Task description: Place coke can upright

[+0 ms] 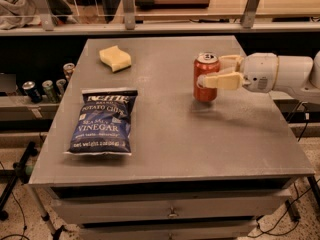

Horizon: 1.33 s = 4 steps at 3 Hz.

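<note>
The red coke can stands upright on the grey table, right of the middle. My gripper reaches in from the right on a white arm. It is level with the can's middle, one cream finger across the can's front and the other behind it. The fingers are opening around the can. The can's base rests on the tabletop.
A blue chip bag lies flat at the front left of the table. A yellow sponge lies at the back left. Several dark cans stand on a low shelf left of the table. A railing runs behind.
</note>
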Each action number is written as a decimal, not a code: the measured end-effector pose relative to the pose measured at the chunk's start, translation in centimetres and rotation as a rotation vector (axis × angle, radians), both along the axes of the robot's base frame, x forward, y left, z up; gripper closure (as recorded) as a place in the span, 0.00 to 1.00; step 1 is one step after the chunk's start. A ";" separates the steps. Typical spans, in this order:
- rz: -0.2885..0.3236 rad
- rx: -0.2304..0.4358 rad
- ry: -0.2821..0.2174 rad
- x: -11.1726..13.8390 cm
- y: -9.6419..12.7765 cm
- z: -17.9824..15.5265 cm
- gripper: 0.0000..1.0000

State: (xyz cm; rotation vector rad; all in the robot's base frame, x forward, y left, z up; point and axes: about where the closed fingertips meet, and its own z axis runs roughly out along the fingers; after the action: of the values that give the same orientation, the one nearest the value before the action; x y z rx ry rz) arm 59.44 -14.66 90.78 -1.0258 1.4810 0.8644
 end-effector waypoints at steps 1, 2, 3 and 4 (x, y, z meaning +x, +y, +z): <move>0.002 -0.003 -0.026 -0.1 0.0 0.1 0.36; 0.003 0.007 -0.034 -0.1 -0.1 0.0 0.13; 0.008 0.013 -0.038 -0.2 -0.1 -0.1 0.00; 0.011 0.010 -0.040 -0.2 -0.2 -0.1 0.00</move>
State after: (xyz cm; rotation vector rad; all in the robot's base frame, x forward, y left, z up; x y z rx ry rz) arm 59.23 -14.82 90.73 -1.0393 1.4369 0.8536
